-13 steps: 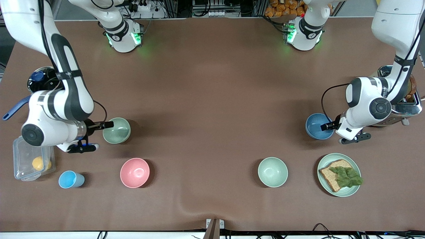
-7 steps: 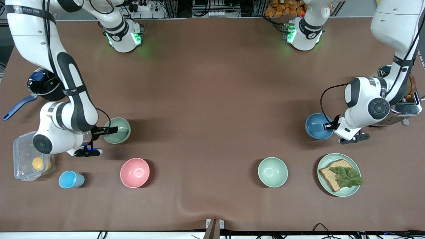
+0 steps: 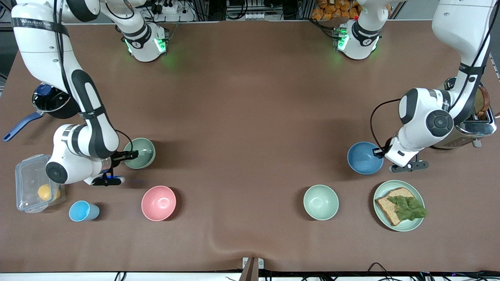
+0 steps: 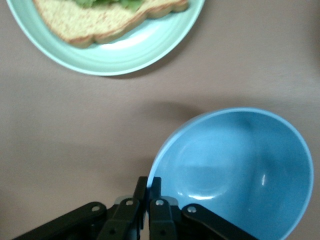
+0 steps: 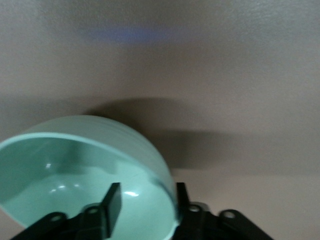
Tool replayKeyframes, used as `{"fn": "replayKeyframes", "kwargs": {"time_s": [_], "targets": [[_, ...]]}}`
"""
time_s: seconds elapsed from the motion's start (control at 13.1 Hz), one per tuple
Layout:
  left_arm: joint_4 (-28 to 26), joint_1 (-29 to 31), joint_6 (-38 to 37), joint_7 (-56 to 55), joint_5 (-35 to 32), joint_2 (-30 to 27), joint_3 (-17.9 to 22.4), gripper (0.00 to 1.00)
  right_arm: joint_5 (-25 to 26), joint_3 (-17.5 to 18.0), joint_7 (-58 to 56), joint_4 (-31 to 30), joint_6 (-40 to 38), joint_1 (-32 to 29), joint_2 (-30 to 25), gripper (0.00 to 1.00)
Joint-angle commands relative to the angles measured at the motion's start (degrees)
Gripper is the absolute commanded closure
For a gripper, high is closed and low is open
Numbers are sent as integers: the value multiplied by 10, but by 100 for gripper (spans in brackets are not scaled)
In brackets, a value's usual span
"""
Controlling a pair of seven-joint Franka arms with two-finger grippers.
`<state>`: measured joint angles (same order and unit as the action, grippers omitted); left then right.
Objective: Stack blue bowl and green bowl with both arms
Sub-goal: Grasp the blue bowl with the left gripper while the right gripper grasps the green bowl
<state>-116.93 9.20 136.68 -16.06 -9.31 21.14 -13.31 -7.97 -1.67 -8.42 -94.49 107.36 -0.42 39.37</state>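
Observation:
The blue bowl (image 3: 364, 158) hangs tilted a little above the table, close to the plate. My left gripper (image 3: 378, 153) is shut on its rim. In the left wrist view the fingers (image 4: 149, 181) pinch the edge of the blue bowl (image 4: 235, 170). The green bowl (image 3: 140, 153) sits on the table toward the right arm's end. My right gripper (image 3: 131, 155) is open astride its rim. In the right wrist view my right gripper (image 5: 146, 192) has one finger inside the green bowl (image 5: 75, 170) and one outside its wall.
A pink bowl (image 3: 158, 203), a mint bowl (image 3: 321, 202) and a plate (image 3: 418, 224) with bread and lettuce lie nearer the front camera. A blue cup (image 3: 83, 211), a plastic box (image 3: 38, 188) and a pot (image 3: 50, 99) stand at the right arm's end, a toaster (image 3: 472, 125) at the left arm's.
My left gripper has lifted the blue bowl and carried it toward the table's middle. My right gripper has come down so its fingers straddle the green bowl's rim.

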Motion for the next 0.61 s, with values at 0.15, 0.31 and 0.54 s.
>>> {"fn": "replayKeyframes", "kwargs": {"time_s": [0.15, 0.31, 0.54], "targets": [[50, 4, -119, -7, 18, -51, -36, 100, -24, 4, -41, 16, -8, -16, 14, 100], [78, 3, -142, -7, 18, -51, -49, 100, -23, 5, -42, 25, -28, -13, 4, 100], [120, -1, -192, -55, 38, -40, -103, 100, -23, 6, -40, 112, -155, -6, 1, 100]]}}
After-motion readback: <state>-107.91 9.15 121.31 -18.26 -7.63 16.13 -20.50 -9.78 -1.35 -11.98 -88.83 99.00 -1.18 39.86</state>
